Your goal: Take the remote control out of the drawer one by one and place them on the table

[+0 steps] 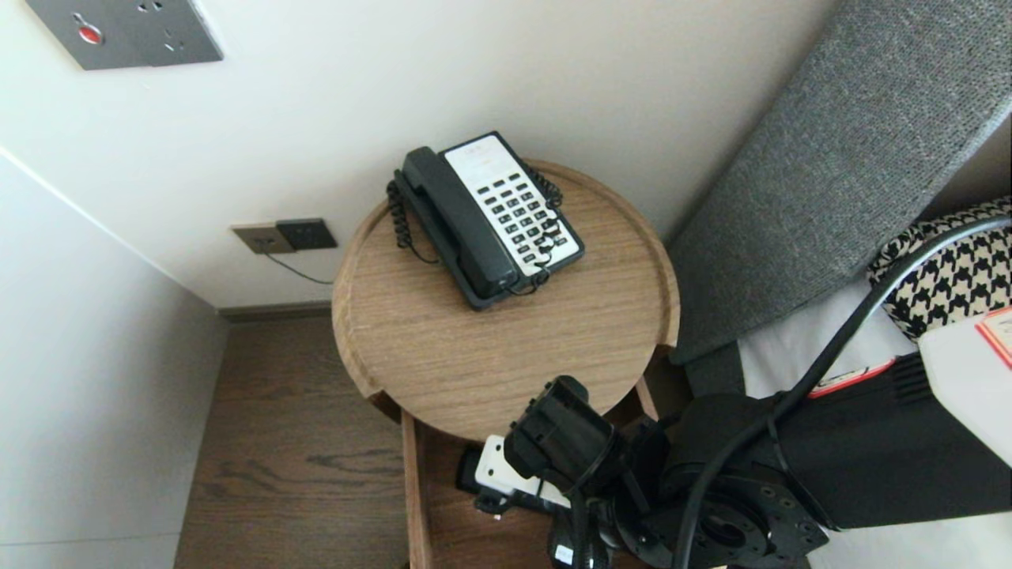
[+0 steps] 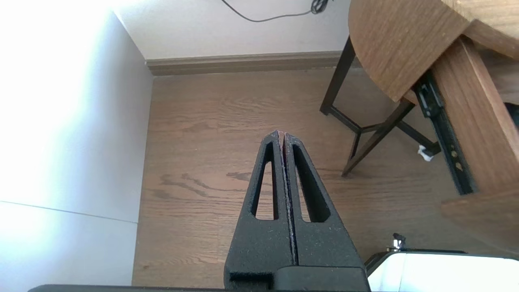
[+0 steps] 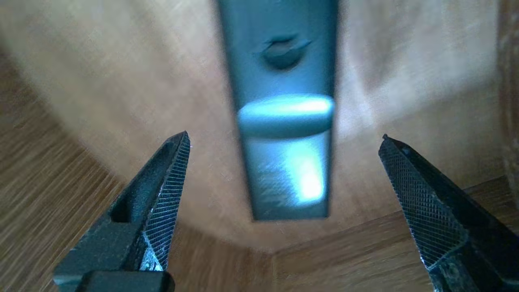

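- The right pincer [image 3: 284,136] is spread wide and holds nothing. Its two ribbed fingers [image 3: 168,190] stand well apart on either side of a dark oblong item lying on the drawer's wooden bottom. They touch neither the item nor the wood.
- In the head view the right arm [image 1: 798,466] comes in from the near right and dips into the open drawer [image 1: 417,490] under the near edge of the round tabletop [image 1: 474,356]. The wrist block hides the fingers there.
- The white piece over the drawer is a mount on the right arm's own wrist, with black pieces beside it.
- The wide spread probably suits a thing broader than the item. With the drawer pulled out toward the robot, its contents can be reached from above.
- The left pincer [image 2: 280,136] is closed on nothing, its fingers pressed flat together. It hangs over the wooden floor [image 2: 211,142] to the left of the drawer and looks parked, clear of the working arm.
- A black-and-white telephone [image 1: 494,217] sits at the far side of the tabletop, near the wall, its handset on the cradle and its coiled cord tucked alongside. It is well away from the drawer.
- A grey padded headboard [image 1: 830,174] rises on the right, and a wall socket [image 1: 285,235] sits low on the far wall.
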`<state>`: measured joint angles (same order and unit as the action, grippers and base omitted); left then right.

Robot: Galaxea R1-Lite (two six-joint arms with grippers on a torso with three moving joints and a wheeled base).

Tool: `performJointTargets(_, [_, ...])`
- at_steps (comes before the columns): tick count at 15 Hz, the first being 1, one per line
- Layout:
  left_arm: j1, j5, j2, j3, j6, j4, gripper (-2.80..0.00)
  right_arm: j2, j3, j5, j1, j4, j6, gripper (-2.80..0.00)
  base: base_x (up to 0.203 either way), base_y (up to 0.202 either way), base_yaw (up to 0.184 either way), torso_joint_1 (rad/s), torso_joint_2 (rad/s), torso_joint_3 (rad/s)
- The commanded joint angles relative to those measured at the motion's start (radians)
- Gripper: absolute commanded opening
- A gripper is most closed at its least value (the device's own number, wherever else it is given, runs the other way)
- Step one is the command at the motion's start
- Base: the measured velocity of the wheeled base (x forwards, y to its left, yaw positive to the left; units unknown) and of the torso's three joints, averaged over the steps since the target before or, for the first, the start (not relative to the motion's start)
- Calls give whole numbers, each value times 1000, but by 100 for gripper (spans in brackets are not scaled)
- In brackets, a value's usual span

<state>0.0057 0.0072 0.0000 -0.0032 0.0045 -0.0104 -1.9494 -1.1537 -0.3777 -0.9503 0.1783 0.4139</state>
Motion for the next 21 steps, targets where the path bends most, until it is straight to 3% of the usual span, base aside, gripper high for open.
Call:
performJointTargets(1, [0,0,-2,0,0,0,-280,14,26,-5,-2,6,2,0,0,0,0,0,0,0])
performJointTargets(11, [0,0,-2,0,0,0,-280,85,143,-13,-33,-2,-17,0,0,0,0,0,0,0])
performJointTargets(21, [0,0,-2,0,0,0,-280,127,145,-27,-44,-5,-20,0,0,0,0,0,0,0])
